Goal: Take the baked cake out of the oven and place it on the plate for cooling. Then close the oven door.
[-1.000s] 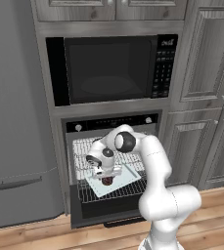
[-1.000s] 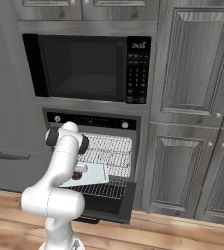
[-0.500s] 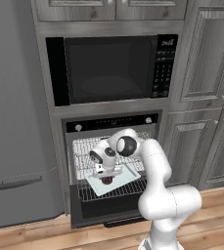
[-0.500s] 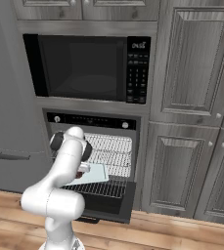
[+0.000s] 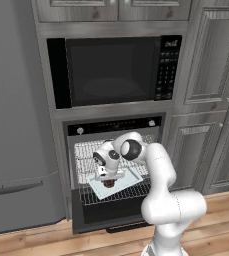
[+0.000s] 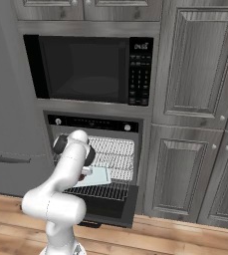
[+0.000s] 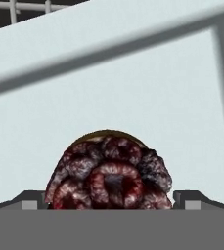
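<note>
Straddling cake [image 7: 108, 173], gripper [image 7: 111, 199] wide

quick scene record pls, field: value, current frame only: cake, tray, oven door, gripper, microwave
cake: baked cake, dark reddish-brown, sitting on the pale square tray
tray: on the wire rack inside the oven, tilted corner-out
oven door: oven door dropped open
gripper: gripper open, directly over the cake, a fingertip at each side, not closed on it
microwave: microwave above the oven, door shut
plate: cannot tell where
</note>
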### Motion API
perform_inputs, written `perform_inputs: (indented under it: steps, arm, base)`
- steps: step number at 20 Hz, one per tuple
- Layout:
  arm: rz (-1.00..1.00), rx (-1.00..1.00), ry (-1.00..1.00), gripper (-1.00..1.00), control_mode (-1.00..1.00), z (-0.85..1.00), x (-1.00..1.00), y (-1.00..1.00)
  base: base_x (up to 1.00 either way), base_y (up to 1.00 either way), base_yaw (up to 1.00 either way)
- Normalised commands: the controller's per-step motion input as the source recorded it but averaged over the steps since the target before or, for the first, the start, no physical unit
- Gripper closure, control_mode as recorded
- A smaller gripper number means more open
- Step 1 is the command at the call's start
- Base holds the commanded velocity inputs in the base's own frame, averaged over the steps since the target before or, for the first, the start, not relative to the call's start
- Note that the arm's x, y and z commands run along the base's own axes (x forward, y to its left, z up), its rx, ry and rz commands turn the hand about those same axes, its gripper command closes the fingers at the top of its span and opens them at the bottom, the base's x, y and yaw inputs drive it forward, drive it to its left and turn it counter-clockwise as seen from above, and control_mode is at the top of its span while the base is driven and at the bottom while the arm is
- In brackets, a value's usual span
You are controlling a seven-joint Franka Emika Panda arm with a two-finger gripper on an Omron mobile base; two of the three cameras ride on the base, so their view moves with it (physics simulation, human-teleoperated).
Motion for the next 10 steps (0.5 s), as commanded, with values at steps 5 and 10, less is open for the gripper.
perform_inputs:
  steps: [5, 10]
  arm:
    - [0.0, -0.06, 0.03, 1.0, -1.0, -0.29, -0.12, 0.19]
    - [0.0, -0.02, 0.0, 1.0, -1.0, -0.26, -0.03, 0.16]
  base:
    - [0.0, 0.0, 0.0]
    - [0.0, 0.0, 0.0]
